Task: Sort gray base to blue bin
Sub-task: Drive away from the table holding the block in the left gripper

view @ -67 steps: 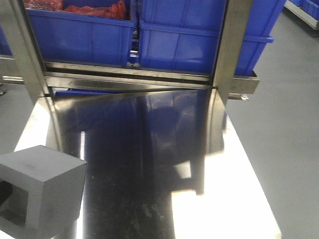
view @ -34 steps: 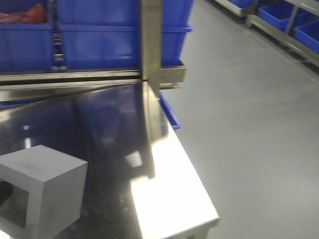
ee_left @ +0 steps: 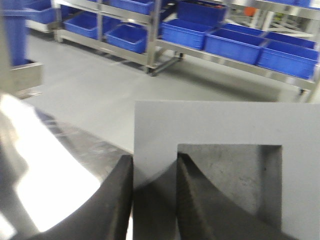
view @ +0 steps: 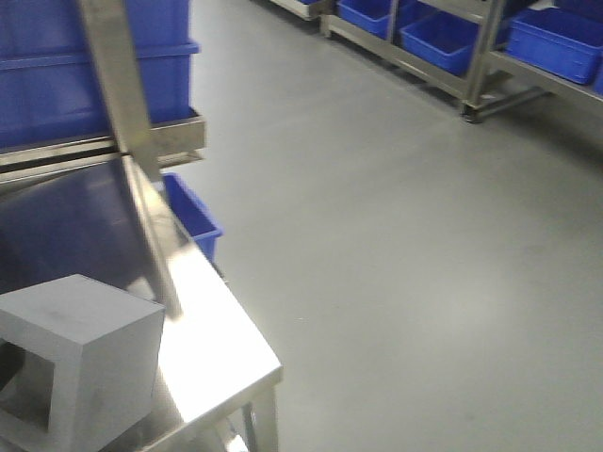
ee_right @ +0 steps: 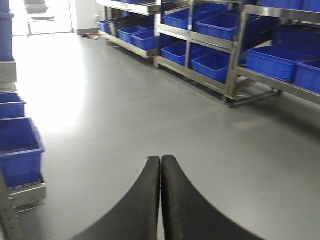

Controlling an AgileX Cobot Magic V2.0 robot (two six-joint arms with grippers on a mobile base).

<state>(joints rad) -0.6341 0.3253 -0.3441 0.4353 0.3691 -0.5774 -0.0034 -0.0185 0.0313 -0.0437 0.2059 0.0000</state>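
The gray base (view: 75, 358) fills the lower left of the front view, its square recessed window facing left and down. In the left wrist view my left gripper (ee_left: 155, 157) is shut on the gray base (ee_left: 200, 125): one finger is outside the block's wall and the other inside the window. My right gripper (ee_right: 161, 158) is shut on nothing and hangs over bare floor. Large blue bins (view: 57, 85) stand on the rack at upper left, more blue bins (ee_left: 235, 45) sit on shelving across the aisle, and I cannot tell which one is the task's.
The steel table (view: 217, 339) ends at a corner just right of the block. A slanted steel post (view: 122, 122) rises behind it. A small blue crate (view: 193, 221) sits low behind the table. Racks of blue crates (view: 443, 38) line the far side of the gray floor (view: 396, 264).
The front view has swung to the right: the table, post and rack bins slid left and open floor came in. The gray base keeps its place in the frame.
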